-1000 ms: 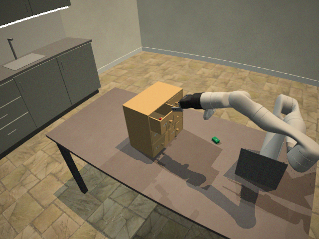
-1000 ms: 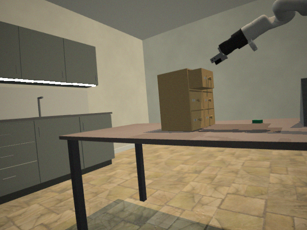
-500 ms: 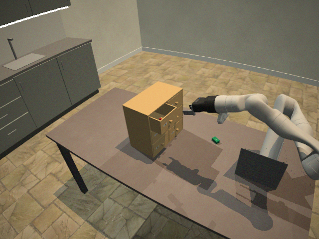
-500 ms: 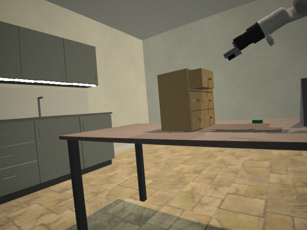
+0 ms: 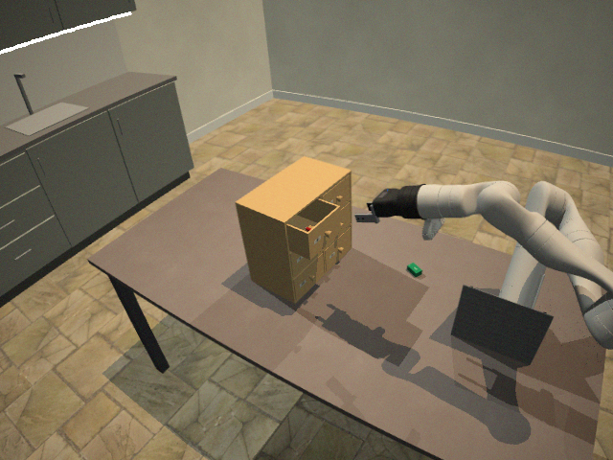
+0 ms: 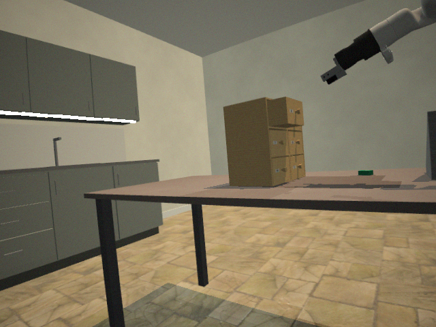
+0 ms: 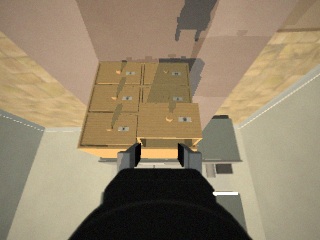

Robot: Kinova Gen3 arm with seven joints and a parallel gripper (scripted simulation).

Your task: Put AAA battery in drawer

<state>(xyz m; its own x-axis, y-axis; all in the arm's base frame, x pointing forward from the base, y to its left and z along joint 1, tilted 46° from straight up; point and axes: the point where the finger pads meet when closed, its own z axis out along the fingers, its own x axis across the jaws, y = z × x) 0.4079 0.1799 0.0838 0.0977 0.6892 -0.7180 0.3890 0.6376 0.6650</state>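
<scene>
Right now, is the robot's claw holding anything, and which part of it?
Nothing is held. The claw is open and empty, in the air in front of the chest, touching nothing.

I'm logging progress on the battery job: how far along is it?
Done, it seems: a small red-tipped object, likely the AAA battery, lies in the pulled-out top drawer of the tan wooden chest; I cannot read its label. In hand: nothing; the open hand hangs in the air beyond the drawer front. Left: pushing that drawer in. The green block stays on the table.
</scene>
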